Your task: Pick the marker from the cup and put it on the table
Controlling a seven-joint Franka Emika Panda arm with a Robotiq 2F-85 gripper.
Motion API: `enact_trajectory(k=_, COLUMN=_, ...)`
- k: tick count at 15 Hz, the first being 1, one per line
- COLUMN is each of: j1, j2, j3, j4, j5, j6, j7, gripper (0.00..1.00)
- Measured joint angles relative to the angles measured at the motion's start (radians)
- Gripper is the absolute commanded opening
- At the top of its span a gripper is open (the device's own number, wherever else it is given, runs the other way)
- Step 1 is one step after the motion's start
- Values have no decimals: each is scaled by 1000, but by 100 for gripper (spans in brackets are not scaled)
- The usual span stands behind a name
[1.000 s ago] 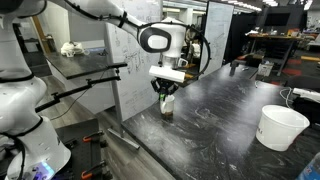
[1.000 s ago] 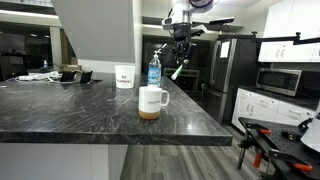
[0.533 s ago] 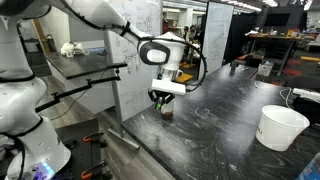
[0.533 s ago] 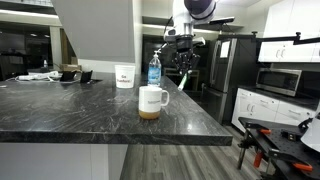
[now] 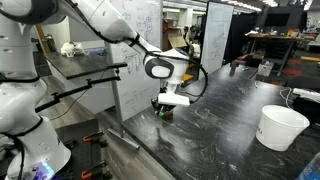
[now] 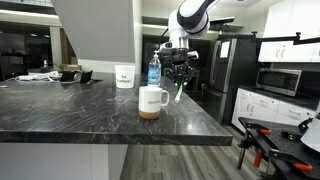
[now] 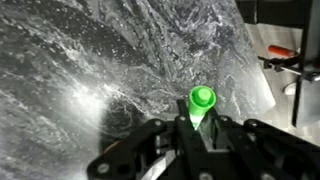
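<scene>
My gripper [image 6: 180, 84] is shut on the green marker [image 6: 179, 95], which hangs tip down just above the black marbled table [image 6: 70, 108]. The gripper is a little to the right of the white mug [image 6: 151, 99] and apart from it. In the wrist view the marker's green cap [image 7: 202, 101] stands between my two fingers [image 7: 197, 128] over the glossy tabletop [image 7: 90, 50]. In an exterior view my gripper [image 5: 166, 105] is low near the table's near edge [image 5: 210, 130] and hides the mug.
A large white bucket-like container [image 5: 281, 127] stands on the table, seen in both exterior views [image 6: 124, 76]. A pump bottle [image 6: 153, 69] stands behind the mug. The table's edge drops off right of the gripper. Orange-handled tools [image 7: 282, 52] are fixed to my black stand beyond it.
My gripper has come down with the marker, from above mug height to just over the tabletop beside the mug. The mug has not moved.
</scene>
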Motion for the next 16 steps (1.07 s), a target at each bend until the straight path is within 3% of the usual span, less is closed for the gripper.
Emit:
enact_trajectory(k=1, j1=-4, j2=17, j3=1, j4=8, j5=0, j6=0, j7=-18, gripper=5)
enact_trajectory(k=2, j1=-7, j2=33, j3=1, j4=15, j5=0, j6=0, j7=-34, gripper=14)
enact_trajectory(k=3, j1=-9, j2=47, j3=2, j4=21, j5=0, j6=0, j7=-48, gripper=45)
enact_trajectory(k=4, j1=-11, j2=58, j3=2, j4=26, j5=-3, j6=2, j7=-58, gripper=46)
enact_trajectory(k=11, j1=-15, j2=61, j3=2, j4=34, j5=-58, j6=66, j7=-81, gripper=96)
enact_trajectory(k=16, j1=-15, j2=-40, j3=1, j4=1, j5=-100, j6=141, j7=-45, gripper=100)
